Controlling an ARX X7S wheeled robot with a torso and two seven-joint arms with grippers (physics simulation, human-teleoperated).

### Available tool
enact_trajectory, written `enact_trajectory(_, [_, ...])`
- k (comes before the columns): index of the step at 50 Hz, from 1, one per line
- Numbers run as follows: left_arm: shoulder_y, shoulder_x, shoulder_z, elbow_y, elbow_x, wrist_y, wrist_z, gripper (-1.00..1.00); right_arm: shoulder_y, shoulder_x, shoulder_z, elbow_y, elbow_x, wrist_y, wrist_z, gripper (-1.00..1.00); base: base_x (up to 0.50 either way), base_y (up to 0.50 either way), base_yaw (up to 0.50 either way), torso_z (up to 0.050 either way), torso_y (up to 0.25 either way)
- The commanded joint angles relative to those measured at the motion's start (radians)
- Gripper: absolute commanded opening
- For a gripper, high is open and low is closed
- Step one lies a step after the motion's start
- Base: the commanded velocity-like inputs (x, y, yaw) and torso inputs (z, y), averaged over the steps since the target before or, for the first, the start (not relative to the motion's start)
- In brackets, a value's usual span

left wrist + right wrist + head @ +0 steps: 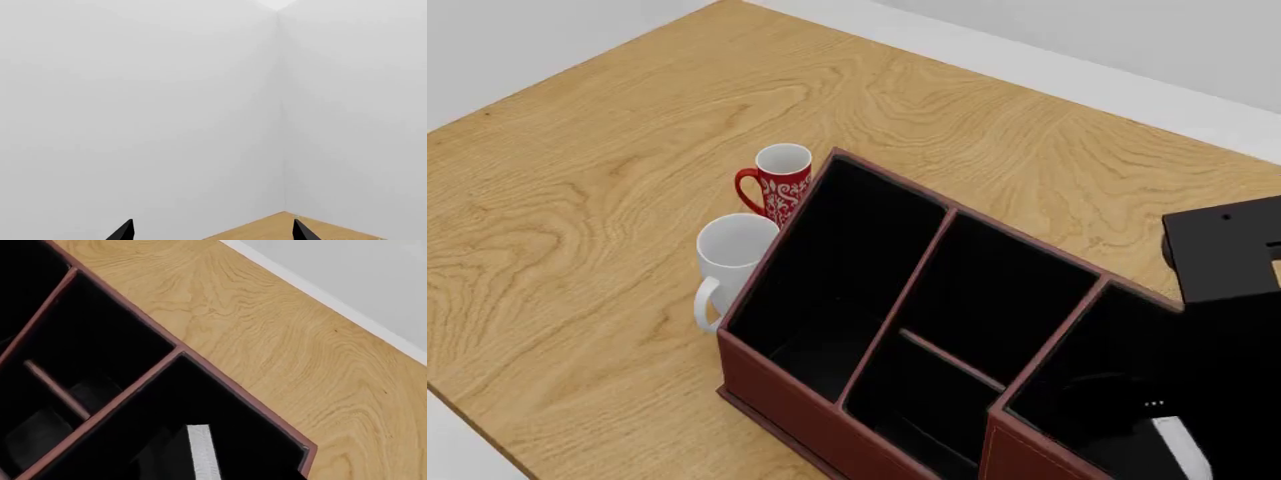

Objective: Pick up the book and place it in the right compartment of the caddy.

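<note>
The reddish-brown caddy (777, 385) stands on the wooden table, its taller right compartment (1054, 352) at the lower right of the head view. The black book (199, 450) shows its white page edge inside that compartment, below the rim (253, 402). It also shows in the head view (1182, 448). My right gripper (201, 476) reaches down into the compartment, open around the book; its black fingers blend with the lining. My right arm (1225, 250) hangs over the caddy. My left gripper (213, 233) is open and empty, pointing at white walls.
A red patterned mug (779, 185) and a white mug (731, 250) stand against the caddy's left wall. Bare wooden table (587, 200) lies to the left and behind. A table corner (267, 231) shows below my left gripper.
</note>
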Motion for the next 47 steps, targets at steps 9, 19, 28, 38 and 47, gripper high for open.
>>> enact_trajectory(9, [0.005,-0.003,-0.004,0.006,-0.006,0.003,-0.002,1.0,0.042,0.021,0.019,-0.031,0.029,0.034,0.043,1.0,0.0,0.0,0.0,0.0,0.0])
enact_trajectory(19, [0.008,-0.006,-0.011,0.012,-0.013,0.001,-0.006,1.0,0.113,0.037,0.038,-0.065,0.117,0.092,0.122,1.0,0.0,0.0,0.0,0.0,0.0])
enact_trajectory(28, [0.007,-0.008,-0.017,0.011,-0.019,0.004,-0.006,1.0,0.214,0.049,0.049,-0.073,0.21,0.169,0.203,1.0,0.0,0.0,0.0,0.0,0.0])
enact_trajectory(38, [0.013,-0.013,-0.028,0.026,-0.029,-0.002,-0.011,1.0,0.28,0.048,0.053,-0.077,0.278,0.204,0.262,1.0,0.0,0.0,0.0,0.0,0.0])
enact_trajectory(47, [0.017,-0.015,-0.037,0.028,-0.036,0.0,-0.014,1.0,0.336,0.046,0.059,-0.076,0.321,0.225,0.293,1.0,0.0,0.0,0.0,0.0,0.0])
